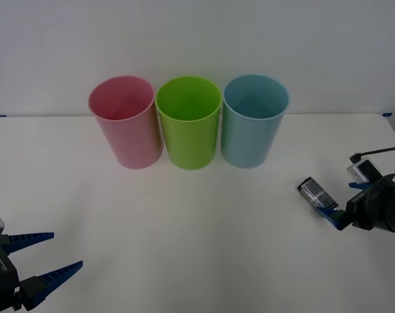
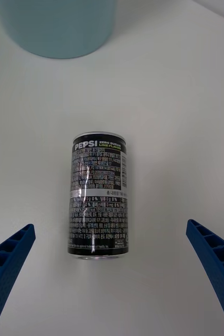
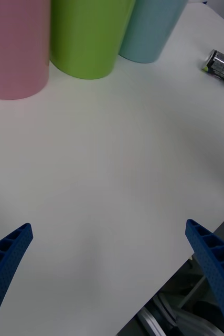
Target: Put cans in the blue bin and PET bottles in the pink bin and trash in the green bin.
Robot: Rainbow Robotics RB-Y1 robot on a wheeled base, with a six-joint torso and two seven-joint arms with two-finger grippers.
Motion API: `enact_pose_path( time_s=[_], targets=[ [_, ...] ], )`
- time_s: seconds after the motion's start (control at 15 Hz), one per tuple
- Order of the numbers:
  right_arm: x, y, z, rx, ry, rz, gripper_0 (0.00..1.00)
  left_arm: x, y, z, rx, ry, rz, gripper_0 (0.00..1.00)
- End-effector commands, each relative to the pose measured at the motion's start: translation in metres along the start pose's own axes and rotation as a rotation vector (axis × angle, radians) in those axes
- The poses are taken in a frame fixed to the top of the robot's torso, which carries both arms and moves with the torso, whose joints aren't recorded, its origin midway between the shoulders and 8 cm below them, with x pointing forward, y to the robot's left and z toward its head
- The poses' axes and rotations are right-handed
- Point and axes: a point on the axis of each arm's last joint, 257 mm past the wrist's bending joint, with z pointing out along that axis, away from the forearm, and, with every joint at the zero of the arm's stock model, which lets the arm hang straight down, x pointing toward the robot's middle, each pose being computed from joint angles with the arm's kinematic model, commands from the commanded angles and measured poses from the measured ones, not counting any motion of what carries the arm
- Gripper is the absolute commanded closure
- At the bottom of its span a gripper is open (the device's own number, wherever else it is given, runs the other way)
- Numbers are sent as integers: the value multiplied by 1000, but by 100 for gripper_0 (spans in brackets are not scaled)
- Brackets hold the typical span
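Observation:
The can (image 1: 314, 193), black with silver ends and green-yellow print, lies on its side on the white table (image 1: 197, 235) at the right. My right gripper (image 1: 337, 199) is open just to the right of it. In the right wrist view the can (image 2: 98, 194) lies between the spread fingertips (image 2: 17, 247) without touching them. The pink bin (image 1: 126, 122), green bin (image 1: 188, 124) and blue bin (image 1: 254, 122) stand upright in a row at the back. The blue bin (image 2: 59, 26) is nearest the can. My left gripper (image 1: 67, 250) hangs open at the near left, holding nothing.
From the left wrist view I see the pink bin (image 3: 14, 47), green bin (image 3: 85, 37), blue bin (image 3: 151, 29) and the can (image 3: 222, 66) far off, with the left gripper (image 3: 109, 227) over bare table near its front edge (image 3: 195, 247).

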Motion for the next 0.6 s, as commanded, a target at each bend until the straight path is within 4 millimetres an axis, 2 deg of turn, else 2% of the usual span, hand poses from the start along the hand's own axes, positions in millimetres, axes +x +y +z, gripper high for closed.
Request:
enact_pose_path(
  time_s=[0.07,0.6],
  targets=[
    [-3,0,11,-3,-4,3,0,0,0,0,0,0,0,0],
    [-10,1,41,-22,2,14,0,0,0,0,0,0,0,0]
  ],
)
